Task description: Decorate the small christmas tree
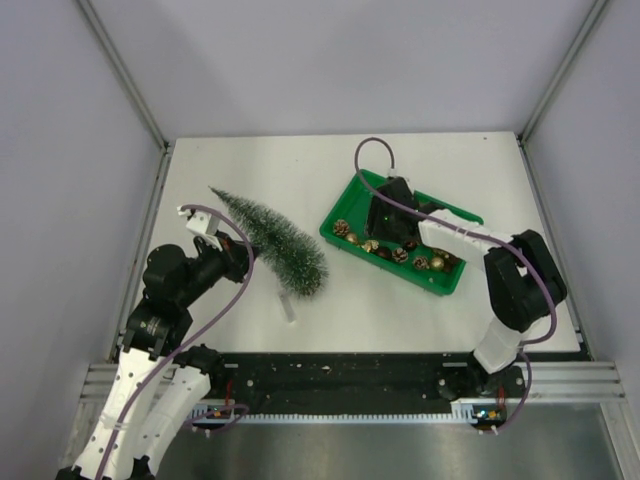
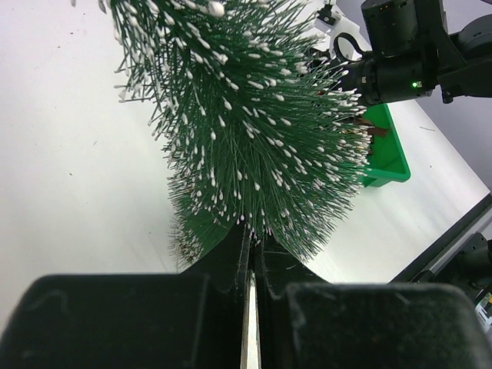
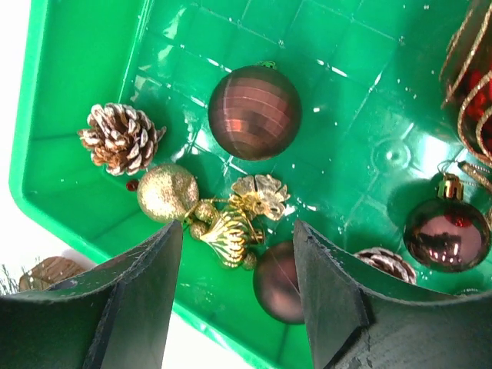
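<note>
The tree is tilted in the left half of the table, tip toward the far left corner, wide end toward the near edge; the left claw is closed, its tips buried in the lower bristles, likely to steady the tree, though whether it pinches any I cannot tell; the right claw hangs open over the tray near the right edge, jaws straddling a gold ornament beside a brown bauble, apparently choosing a decoration to lift.
</note>
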